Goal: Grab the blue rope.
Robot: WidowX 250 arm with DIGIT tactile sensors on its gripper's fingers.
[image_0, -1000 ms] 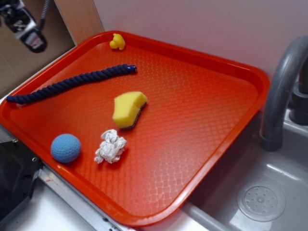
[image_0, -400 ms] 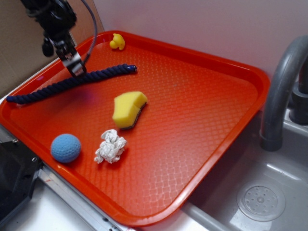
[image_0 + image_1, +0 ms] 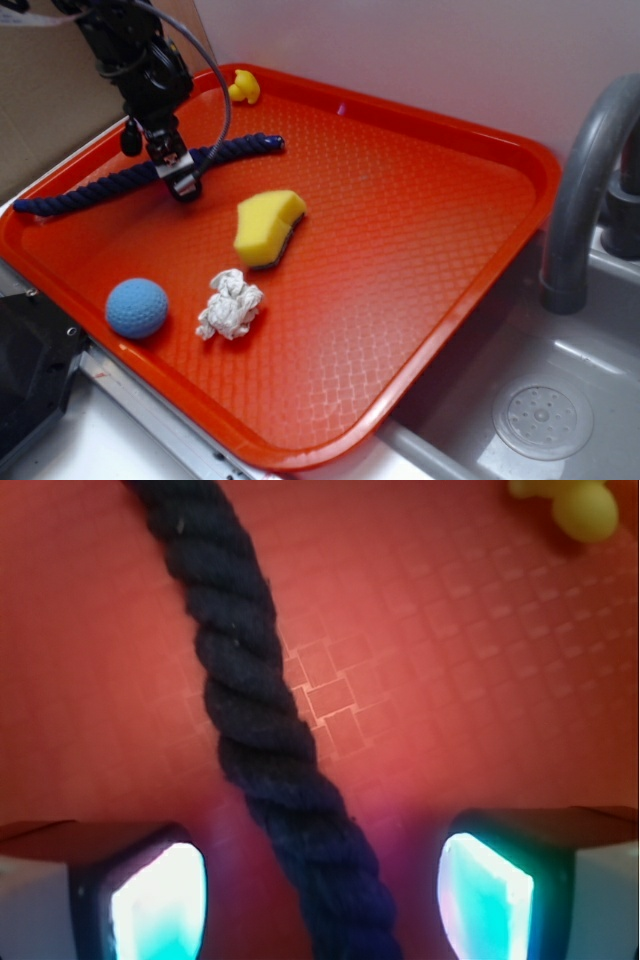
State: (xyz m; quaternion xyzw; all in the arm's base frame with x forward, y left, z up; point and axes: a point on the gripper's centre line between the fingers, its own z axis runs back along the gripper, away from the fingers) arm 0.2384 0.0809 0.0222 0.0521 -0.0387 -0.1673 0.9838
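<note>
The black robot claw (image 3: 322,895) is standing spread wide, so the thick dark navy twisted rope (image 3: 262,730) is passing between its two pads (image 3: 160,900), untouched, ready for closing.

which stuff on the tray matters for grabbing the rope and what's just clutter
Job: blue rope, passing between the open fingers; gripper; red tray under it.
Lying about: yellow sponge, light blue ball, crumpled paper, yellow duck.
</note>
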